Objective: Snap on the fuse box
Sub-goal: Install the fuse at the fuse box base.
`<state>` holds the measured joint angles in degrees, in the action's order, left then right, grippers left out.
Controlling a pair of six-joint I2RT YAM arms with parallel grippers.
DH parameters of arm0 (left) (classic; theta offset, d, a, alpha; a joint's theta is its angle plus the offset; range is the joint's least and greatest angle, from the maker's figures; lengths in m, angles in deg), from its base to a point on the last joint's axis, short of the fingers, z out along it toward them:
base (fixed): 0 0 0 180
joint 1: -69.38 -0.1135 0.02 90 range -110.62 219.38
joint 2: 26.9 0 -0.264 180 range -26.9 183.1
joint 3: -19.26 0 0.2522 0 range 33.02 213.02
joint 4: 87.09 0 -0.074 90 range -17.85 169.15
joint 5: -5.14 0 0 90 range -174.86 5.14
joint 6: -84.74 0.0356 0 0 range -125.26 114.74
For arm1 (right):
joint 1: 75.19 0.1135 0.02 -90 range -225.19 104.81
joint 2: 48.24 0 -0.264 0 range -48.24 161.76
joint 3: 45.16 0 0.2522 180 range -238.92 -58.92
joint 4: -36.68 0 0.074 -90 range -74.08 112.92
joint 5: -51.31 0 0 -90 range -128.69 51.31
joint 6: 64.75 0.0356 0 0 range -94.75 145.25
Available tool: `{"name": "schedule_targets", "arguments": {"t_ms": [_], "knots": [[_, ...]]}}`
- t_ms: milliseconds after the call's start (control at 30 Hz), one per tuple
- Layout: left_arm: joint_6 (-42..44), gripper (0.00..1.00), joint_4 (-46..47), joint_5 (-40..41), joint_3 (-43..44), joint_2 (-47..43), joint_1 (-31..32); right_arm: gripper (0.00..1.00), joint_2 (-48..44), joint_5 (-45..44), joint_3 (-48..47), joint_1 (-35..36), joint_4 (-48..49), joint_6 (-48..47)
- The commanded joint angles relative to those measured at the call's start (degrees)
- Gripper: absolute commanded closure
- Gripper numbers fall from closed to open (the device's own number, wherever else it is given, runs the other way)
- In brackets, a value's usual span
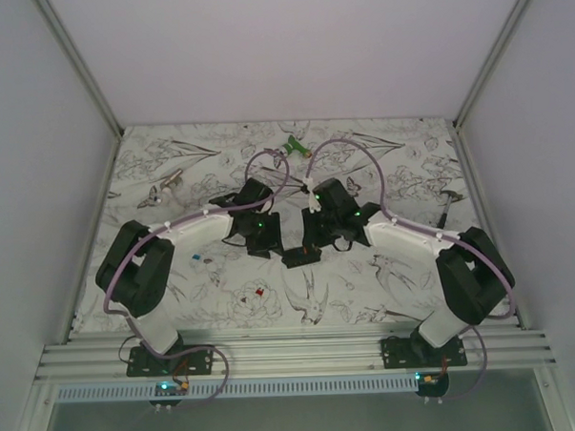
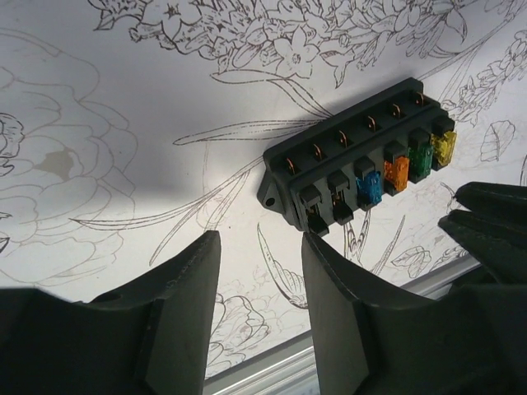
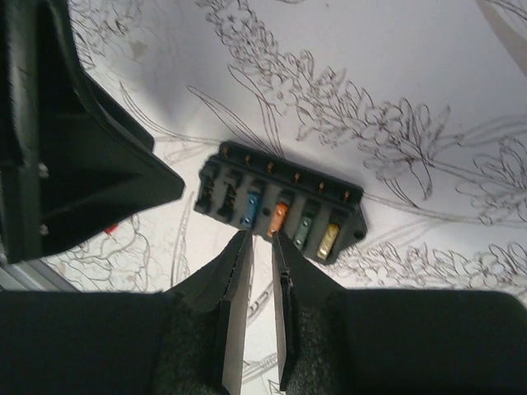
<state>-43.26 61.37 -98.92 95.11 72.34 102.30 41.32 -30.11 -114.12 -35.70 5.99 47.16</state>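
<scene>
The fuse box (image 1: 301,256) is a black oblong block lying flat on the flower-print table between my two grippers. It shows in the left wrist view (image 2: 362,169) and the right wrist view (image 3: 280,202) with blue, orange, green and yellow fuses in a row and two empty slots at one end. My left gripper (image 2: 262,239) is open and empty, its tips just short of the box's empty-slot end. My right gripper (image 3: 262,237) is open only by a narrow slit and empty, tips close to the box's long side by the blue and orange fuses.
A green-and-white gadget (image 1: 294,146) lies at the back centre. Loose small fuses lie at the front left: a red one (image 1: 259,292) and a blue one (image 1: 195,257). An aluminium rail (image 1: 293,349) runs along the near table edge. White walls enclose three sides.
</scene>
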Motion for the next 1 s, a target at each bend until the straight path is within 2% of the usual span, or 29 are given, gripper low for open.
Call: {"name": "schedule_targets", "arguments": {"t_ms": [0, 200, 967], "knots": [[-1.8, 0.54, 0.6, -1.8, -0.6, -0.7, -0.7, 0.79, 3.9, 1.5, -5.1, 0.9, -3.0, 2.4], [-2.6, 0.57, 2.5, -3.7, 0.3, 1.5, -0.8, 0.82, 8.0, 1.7, -8.7, 1.4, -6.8, 4.3], [-4.6, 0.67, 7.3, -7.6, -1.2, 4.1, -0.8, 0.92, 13.9, 0.5, -14.8, 3.0, -13.7, 5.5]]}}
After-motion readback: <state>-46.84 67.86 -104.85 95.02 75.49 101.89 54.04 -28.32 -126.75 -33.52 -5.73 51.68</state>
